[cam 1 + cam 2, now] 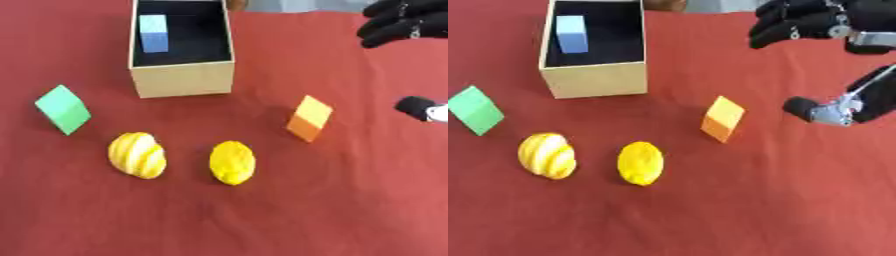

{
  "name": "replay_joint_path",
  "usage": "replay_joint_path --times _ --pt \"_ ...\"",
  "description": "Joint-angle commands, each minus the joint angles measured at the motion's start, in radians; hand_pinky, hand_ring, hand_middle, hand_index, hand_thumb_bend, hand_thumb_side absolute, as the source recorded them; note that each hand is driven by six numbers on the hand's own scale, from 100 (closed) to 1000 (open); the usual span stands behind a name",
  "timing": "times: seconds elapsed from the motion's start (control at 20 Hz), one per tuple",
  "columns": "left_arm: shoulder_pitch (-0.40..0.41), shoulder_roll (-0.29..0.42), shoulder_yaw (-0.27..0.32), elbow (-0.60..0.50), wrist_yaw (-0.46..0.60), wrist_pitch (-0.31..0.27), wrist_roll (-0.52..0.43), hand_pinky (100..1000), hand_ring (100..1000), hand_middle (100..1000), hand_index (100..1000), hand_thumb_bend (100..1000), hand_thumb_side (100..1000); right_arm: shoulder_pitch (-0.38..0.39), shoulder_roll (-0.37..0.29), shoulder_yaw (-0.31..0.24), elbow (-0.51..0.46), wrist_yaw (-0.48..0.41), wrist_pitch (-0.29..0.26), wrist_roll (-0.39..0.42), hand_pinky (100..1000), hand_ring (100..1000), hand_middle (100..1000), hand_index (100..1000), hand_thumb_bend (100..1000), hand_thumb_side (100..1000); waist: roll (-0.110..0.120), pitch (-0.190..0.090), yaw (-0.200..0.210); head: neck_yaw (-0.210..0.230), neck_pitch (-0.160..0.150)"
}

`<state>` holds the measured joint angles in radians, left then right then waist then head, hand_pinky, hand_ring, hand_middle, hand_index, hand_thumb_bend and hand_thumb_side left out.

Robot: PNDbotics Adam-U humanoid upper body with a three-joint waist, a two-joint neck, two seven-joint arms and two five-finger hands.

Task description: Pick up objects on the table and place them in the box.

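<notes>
**Background only: red cloth, grey strip, brown patch**

A red table cover (350, 210) fills nearly the whole view, from 12 o'clock round to 6 o'clock and out to both sides. The surface is flat, plain red with no pattern, and has soft shadows here and there. At the far edge, around 1 o'clock, a pale grey strip (719, 5) shows beyond the cloth; what it is cannot be told. Just beside it, toward 12 o'clock, sits a small brown patch (663, 4), cut off by the top edge and too blurred to identify.
</notes>
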<state>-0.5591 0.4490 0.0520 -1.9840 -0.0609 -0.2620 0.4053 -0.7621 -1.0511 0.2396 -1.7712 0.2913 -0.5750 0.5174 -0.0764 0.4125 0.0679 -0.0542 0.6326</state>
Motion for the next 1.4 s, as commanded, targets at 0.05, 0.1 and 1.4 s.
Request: replay_joint_path --times 0.05,0.1,1.4 --pt "-0.01 0.017 -0.001 -0.016 0.002 0.001 -0.006 743 751 755 862 269 698 -0.039 0.015 0.006 0.057 -0.029 -0.009 0.063 892 1000 850 898 323 456 0.003 -0.029 0.001 -0.006 0.001" --pt "-0.01 0.016 -0.001 -0.016 0.003 0.001 -0.007 743 751 755 862 269 698 -0.047 0.025 0.009 0.072 -0.035 -0.01 0.081 895 1000 846 887 330 443 0.003 -0.03 0.001 -0.007 0.002" --pt "-0.03 -0.005 -0.01 -0.016 0.016 0.001 -0.021 744 752 755 862 271 697 -0.14 0.238 0.074 0.399 0.004 -0.127 0.312 936 1000 856 907 541 148 0.001 -0.029 0.037 -0.029 0.028"
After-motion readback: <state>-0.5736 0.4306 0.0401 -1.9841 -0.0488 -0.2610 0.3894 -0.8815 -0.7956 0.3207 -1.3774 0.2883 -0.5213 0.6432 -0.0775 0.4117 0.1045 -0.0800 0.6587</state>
